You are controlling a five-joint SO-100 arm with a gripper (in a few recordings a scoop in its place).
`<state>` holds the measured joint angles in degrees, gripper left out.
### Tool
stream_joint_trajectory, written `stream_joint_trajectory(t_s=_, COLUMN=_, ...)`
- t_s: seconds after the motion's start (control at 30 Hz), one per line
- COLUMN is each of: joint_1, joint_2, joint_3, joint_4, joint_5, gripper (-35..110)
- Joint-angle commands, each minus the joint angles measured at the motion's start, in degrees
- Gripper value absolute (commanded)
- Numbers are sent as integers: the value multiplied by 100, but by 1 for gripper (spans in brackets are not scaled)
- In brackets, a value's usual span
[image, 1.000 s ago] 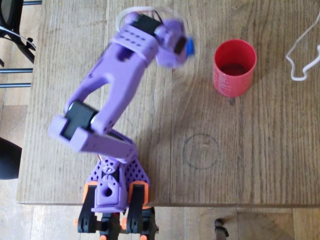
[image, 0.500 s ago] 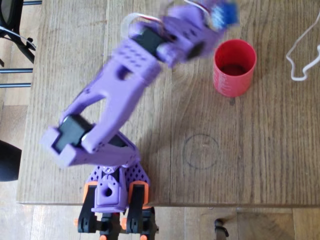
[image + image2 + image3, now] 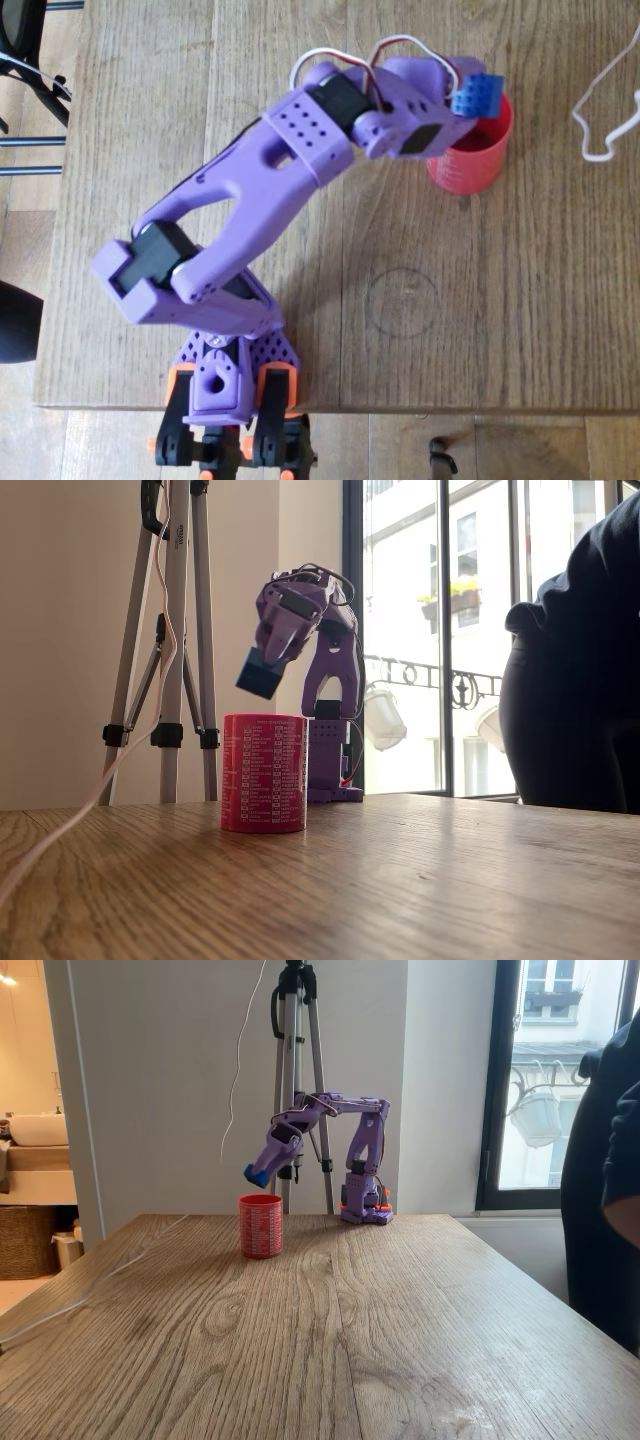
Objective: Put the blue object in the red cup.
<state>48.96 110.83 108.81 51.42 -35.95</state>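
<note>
In the overhead view the purple arm [image 3: 250, 190] reaches from its base at 6 o'clock up toward 1 o'clock, and its gripper [image 3: 462, 98] is clamped on the blue object [image 3: 476, 95], which sits over the 12 o'clock part of the red cup's [image 3: 470, 165] rim, hiding that stretch of it. The cup stands on the wooden table [image 3: 500, 300], with a white cable [image 3: 600, 110] lying well apart at its 3 o'clock and a faint drawn circle [image 3: 401, 301] at its 7 o'clock. In a fixed view taken low from the table, the gripper [image 3: 268, 665] tilts downward with the blue object [image 3: 261, 674] held at its tip, clear of the cup [image 3: 264, 772] and just above its rim near 12 o'clock; a tripod [image 3: 170, 630] stands at 9 o'clock and a person's dark sleeve [image 3: 575, 680] fills 3 o'clock. In a fixed view from farther off, the blue object [image 3: 256, 1174] hangs just over the cup [image 3: 260, 1225], seemingly a touch toward 11 o'clock, though it is too small there to be sure; the gripper [image 3: 266, 1163] grips it.
</note>
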Motion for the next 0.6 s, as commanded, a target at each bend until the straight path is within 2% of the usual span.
stream_joint_trajectory(t_s=0.0, joint_1=-158, joint_2=650, joint_3=-167, joint_4=202, joint_5=44, gripper=0)
stream_joint_trajectory(t_s=0.3, joint_1=-167, joint_2=580, joint_3=-105, joint_4=176, joint_5=-18, gripper=2)
stream_joint_trajectory(t_s=0.33, joint_1=-149, joint_2=580, joint_3=-105, joint_4=229, joint_5=-9, gripper=27)
stream_joint_trajectory(t_s=0.37, joint_1=-123, joint_2=598, joint_3=-70, joint_4=255, joint_5=-18, gripper=62)
stream_joint_trajectory(t_s=0.4, joint_1=-105, joint_2=606, joint_3=-35, joint_4=149, joint_5=-18, gripper=73)
stream_joint_trajectory(t_s=0.43, joint_1=-105, joint_2=615, joint_3=-26, joint_4=149, joint_5=-35, gripper=78)
stream_joint_trajectory(t_s=0.57, joint_1=-149, joint_2=659, joint_3=-18, joint_4=264, joint_5=-185, gripper=80)
